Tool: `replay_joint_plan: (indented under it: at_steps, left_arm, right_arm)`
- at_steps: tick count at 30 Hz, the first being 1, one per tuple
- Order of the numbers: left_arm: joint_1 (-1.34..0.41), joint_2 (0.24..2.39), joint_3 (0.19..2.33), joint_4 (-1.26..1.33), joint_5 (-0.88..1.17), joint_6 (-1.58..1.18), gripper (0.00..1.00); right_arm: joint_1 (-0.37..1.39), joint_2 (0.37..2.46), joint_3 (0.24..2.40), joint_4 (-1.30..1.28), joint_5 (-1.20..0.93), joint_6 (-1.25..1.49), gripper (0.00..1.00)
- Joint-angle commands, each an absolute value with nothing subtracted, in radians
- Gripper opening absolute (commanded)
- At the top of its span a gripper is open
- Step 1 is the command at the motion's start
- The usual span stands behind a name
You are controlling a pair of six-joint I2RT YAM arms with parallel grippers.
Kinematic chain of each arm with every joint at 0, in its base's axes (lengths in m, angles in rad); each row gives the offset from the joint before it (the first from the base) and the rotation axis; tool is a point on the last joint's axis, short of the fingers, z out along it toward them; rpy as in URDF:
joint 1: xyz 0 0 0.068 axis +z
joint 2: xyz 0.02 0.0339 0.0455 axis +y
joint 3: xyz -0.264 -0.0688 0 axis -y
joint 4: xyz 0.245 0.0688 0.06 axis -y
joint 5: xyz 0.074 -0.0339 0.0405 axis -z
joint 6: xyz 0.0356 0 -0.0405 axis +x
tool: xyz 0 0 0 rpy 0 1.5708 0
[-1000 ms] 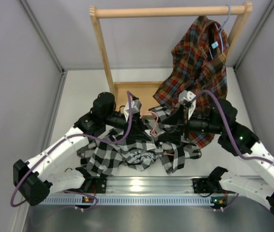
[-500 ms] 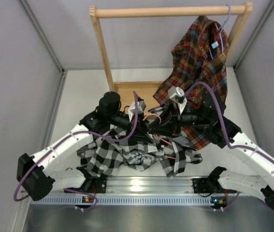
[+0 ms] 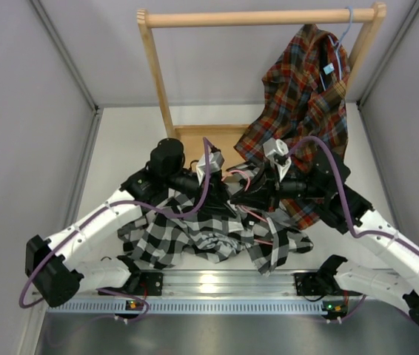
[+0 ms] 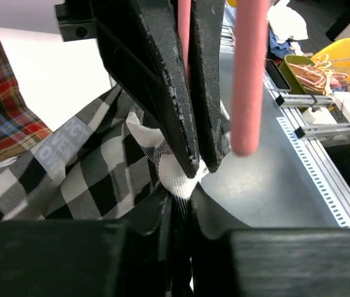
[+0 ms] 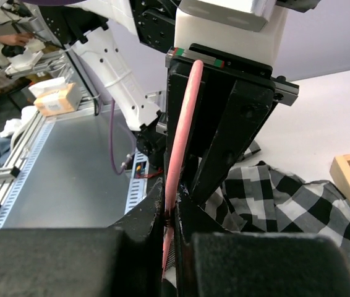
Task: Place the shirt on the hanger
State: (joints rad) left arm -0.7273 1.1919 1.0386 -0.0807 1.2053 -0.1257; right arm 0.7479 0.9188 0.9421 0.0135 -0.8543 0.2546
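Where the two arms meet above the table (image 3: 121, 148), the left claw (image 4: 182, 216) is pinched nearly shut on white cloth of the shirt (image 3: 172, 237), with the hanger wire just beside its fingers. Tip to tip with it, the right claw (image 5: 170, 213) is clamped fully on that pink wire. The shirt lies crumpled on the table below both, one fold lifted toward the claws.
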Motion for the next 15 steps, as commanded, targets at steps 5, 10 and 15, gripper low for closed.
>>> replay_joint_plan:
  at_steps: [5, 10, 15]
  left_arm:
    - [-0.721, 1.129, 1.11, -0.07, 0.946, -0.104, 0.98]
    - [-0.721, 0.961, 1.089, -0.098, 0.492, -0.092, 0.98]
    - [-0.721, 0.727, 0.938, -0.025, 0.165, -0.109, 0.98]
  right_arm:
    - [0.741, 0.825, 0.943, 0.048, -0.755, 0.207, 0.0]
    - [0.741, 0.767, 0.968, -0.107, -0.499, 0.155, 0.0]
    - [0.741, 0.721, 1.003, -0.155, -0.275, 0.172, 0.0]
